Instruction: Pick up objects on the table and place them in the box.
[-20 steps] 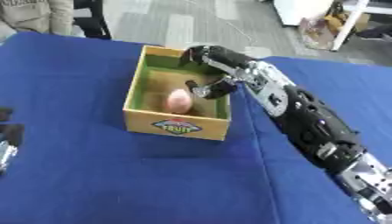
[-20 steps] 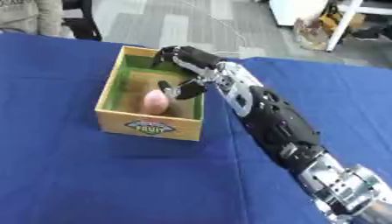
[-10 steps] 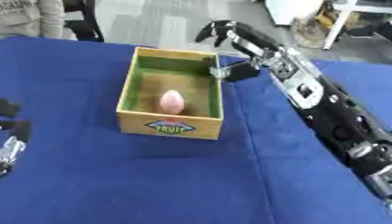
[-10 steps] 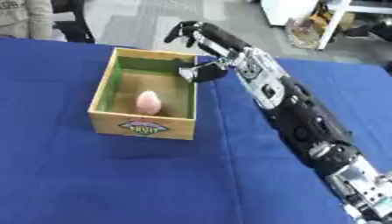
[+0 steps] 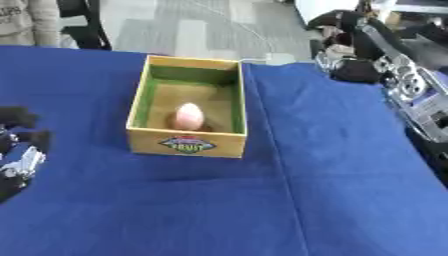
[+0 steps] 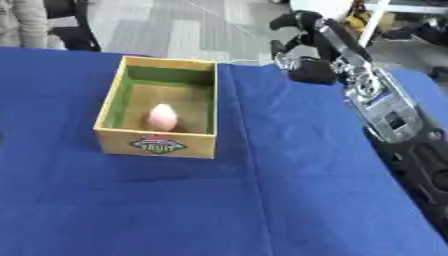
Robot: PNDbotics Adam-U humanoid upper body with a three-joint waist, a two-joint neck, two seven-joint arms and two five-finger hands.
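My right robot hand [image 6: 302, 45] has lifted from the box [image 6: 157, 145] to upper right, empty, fingers relaxed. Egg [image 6: 161, 117] is inside; worktop [image 6: 262, 200] shows nothing else. Left robot hand [image 5: 17, 150], lower left: cannot tell.

Box [image 6: 157, 145]: yellow, open-topped, green inner walls, label on front face.
Contents: one pale pink egg-shaped object [image 6: 162, 117].
Table [image 6: 262, 200]: blue cloth.
Right hand [image 6: 302, 40]: raised beyond box's far right corner, holding nothing.

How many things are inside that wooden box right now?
1: a pale pink egg-shaped object lies on the floor of the box, near its front wall. Nothing else shows inside.
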